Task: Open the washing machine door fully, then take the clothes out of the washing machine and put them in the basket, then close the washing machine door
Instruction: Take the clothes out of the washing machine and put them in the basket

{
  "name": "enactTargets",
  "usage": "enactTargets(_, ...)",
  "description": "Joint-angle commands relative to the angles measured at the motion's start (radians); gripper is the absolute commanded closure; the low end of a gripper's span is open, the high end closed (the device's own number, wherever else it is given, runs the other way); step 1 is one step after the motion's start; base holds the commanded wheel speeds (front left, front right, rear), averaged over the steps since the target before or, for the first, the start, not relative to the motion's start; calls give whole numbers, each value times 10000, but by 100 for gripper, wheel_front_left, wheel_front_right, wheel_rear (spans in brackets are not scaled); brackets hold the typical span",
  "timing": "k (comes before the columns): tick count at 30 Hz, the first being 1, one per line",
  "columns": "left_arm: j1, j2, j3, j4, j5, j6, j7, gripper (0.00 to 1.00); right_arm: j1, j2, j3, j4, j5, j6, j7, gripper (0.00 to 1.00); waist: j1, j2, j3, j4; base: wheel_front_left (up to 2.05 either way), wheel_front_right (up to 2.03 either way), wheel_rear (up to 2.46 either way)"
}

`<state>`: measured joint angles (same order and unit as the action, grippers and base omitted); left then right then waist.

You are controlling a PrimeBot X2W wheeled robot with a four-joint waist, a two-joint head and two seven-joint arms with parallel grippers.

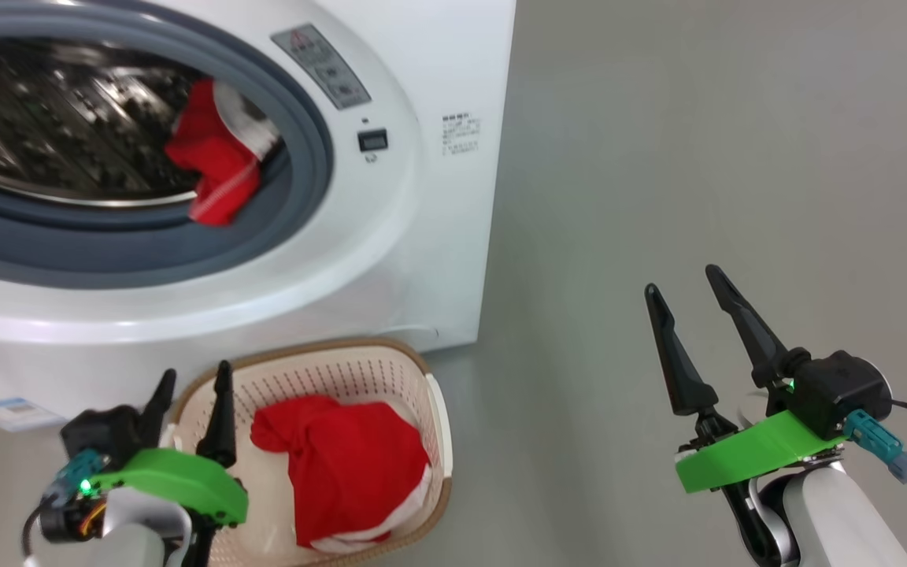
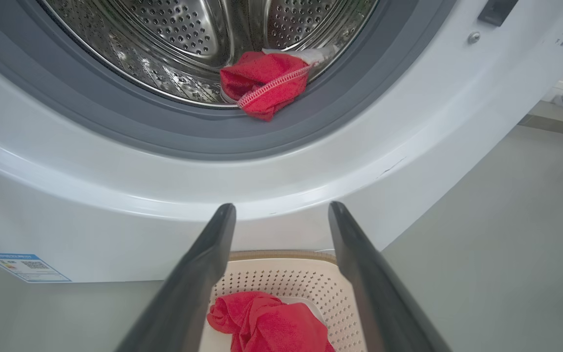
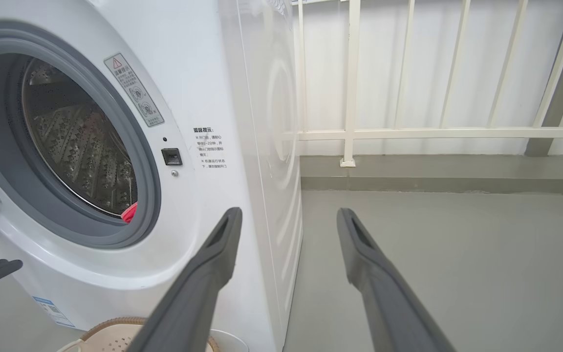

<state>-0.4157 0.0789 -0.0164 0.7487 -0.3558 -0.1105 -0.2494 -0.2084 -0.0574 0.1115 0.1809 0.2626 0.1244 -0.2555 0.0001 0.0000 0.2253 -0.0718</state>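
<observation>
Nearest the camera are two grippers, both empty. The left gripper (image 1: 195,372) hangs over the basket's (image 1: 422,370) left rim, fingers pointing up at the washer (image 1: 390,260) with a medium gap between them. In the left wrist view that gap frames the basket. The right gripper (image 1: 682,281) is spread just as wide, over bare floor (image 1: 697,157) and well apart from the basket, off the washer's right corner, fingers tilted up and away. There's one basket, on the floor right up against the washer's front near its lower right corner. Clothes count is two red pieces. The near piece (image 1: 343,465) is bunched in the basket from its middle to its right edge, white trim showing at the near end. The far piece (image 1: 213,169) sits at the lower right of the drum (image 2: 188,29), flopped over the lip onto the grey gasket (image 2: 359,98), white stitching visible. The opening's uncovered. One blue label (image 1: 9,411) sits low on the washer's front. Behind it all, the right wrist view catches a white railing (image 3: 350,132).
</observation>
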Motion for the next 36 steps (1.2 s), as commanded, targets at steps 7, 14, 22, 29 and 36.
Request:
enactTargets(7,1406,82,1032,-2498,614,-23,-123,0,431,-154,91,-415,-11,63,-63,0,-1,0,-1289,125,0,0,0)
enactTargets(14,2392,-9,1426,-3806,1178,113,-123,0,952,-235,-133,-568,-22,63,-63,0,-1,0,-2002,96,0,0,0)
enactTargets(22,3395,-134,1618,-5309,1611,296,-123,0,1461,-302,-333,-846,-58,63,-63,0,-1,0,-2477,43,0,0,0)
enactTargets(29,3986,-202,1652,-5760,1533,316,-124,0,1740,-346,-420,-1026,-79,63,-63,0,-1,0,-2674,22,0,0,0)
enactTargets(36,4183,-228,1633,-5819,1550,307,-124,0,1878,-358,-494,-1044,-84,63,-63,0,-1,0,-2753,45,0,0,0)
